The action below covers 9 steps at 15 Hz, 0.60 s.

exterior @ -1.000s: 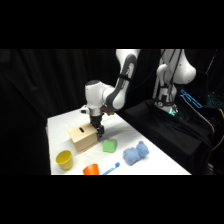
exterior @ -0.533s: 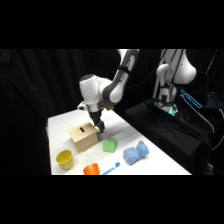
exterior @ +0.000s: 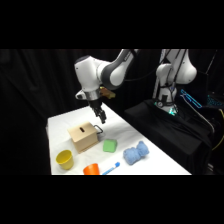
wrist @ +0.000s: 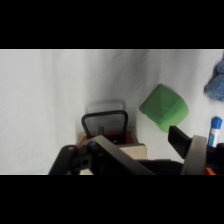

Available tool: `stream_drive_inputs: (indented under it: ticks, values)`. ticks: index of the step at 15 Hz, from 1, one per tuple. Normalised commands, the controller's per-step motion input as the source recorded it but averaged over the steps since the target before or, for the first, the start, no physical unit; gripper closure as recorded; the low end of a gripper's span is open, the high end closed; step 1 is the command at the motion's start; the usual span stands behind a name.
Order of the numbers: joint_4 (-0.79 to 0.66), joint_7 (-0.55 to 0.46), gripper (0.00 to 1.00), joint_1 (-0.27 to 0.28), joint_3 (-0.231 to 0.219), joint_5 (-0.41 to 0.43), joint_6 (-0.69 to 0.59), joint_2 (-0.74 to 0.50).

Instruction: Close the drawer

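Observation:
The tan wooden box (exterior: pixel 82 136) with a slot in its top stands on the white table (exterior: pixel 60 122). Its drawer (wrist: pixel 107 134) faces right, the red-edged front close against the box, and the dark wire handle (exterior: pixel 98 130) (wrist: pixel 105 121) sticks out. My gripper (exterior: pixel 101 116) hangs just above the handle without touching it. In the wrist view the gripper (wrist: pixel 120 145) looks down on the handle, fingers apart and nothing between them.
A green block (exterior: pixel 110 145) (wrist: pixel 164 107) lies just right of the drawer. Beyond it is a blue cloth bundle (exterior: pixel 136 152) (wrist: pixel 216 82). Along the front edge are a yellow cup (exterior: pixel 64 159), an orange cup (exterior: pixel 91 169) and a blue pen (exterior: pixel 111 167) (wrist: pixel 215 130).
The gripper has risen from low at the drawer's front to a little above the handle. The box and the other objects have stayed put.

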Motion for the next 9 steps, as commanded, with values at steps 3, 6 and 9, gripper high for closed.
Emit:
stream_drive_inputs:
  ticks: [3,6,9]
  values:
    - [0.12,0.12,0.00,0.056,-0.019,-0.045,-0.36,-0.23]
    - [0.13,0.10,0.00,0.041,-0.014,-0.002,-0.29,-0.19]
    - [0.08,0.16,0.00,0.044,-0.017,0.031,-0.21,-0.20]
